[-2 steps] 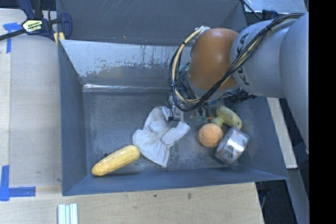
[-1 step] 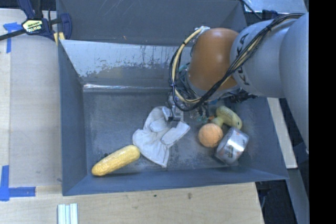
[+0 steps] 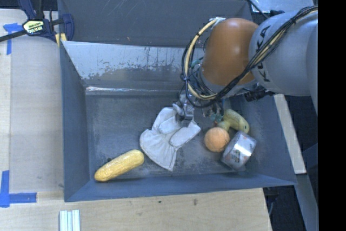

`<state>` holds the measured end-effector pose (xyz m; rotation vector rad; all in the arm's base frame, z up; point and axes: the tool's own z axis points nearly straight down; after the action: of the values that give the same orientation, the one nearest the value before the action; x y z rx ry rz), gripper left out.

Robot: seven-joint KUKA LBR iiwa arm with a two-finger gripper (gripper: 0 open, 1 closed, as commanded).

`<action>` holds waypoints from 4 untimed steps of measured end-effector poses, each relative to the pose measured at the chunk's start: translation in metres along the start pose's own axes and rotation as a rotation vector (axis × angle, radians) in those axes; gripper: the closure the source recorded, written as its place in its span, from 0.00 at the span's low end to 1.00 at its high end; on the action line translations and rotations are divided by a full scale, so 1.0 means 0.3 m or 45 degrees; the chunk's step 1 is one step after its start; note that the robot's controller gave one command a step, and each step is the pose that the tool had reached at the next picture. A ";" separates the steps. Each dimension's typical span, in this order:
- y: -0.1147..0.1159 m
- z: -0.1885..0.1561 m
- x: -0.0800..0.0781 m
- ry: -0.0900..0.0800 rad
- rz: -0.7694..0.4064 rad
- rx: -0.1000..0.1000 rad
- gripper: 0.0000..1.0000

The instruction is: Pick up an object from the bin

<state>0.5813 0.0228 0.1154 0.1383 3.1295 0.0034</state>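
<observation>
One white glove [image 3: 162, 140], mid-bin [image 3: 74, 116] | likely soft, light, limp: pinch a fold | gripper [image 3: 185, 110] at its 1 o'clock, open-or-closed unclear

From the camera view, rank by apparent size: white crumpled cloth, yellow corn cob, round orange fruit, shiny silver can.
1. white crumpled cloth
2. yellow corn cob
3. shiny silver can
4. round orange fruit
</observation>
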 end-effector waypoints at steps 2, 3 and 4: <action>0.015 -0.027 0.006 -0.016 0.000 -0.002 1.00; 0.007 0.141 0.058 -0.035 -0.594 0.003 1.00; 0.007 0.141 0.058 -0.035 -0.593 0.003 1.00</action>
<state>0.5645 0.0265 0.0729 -0.5828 3.0500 -0.0055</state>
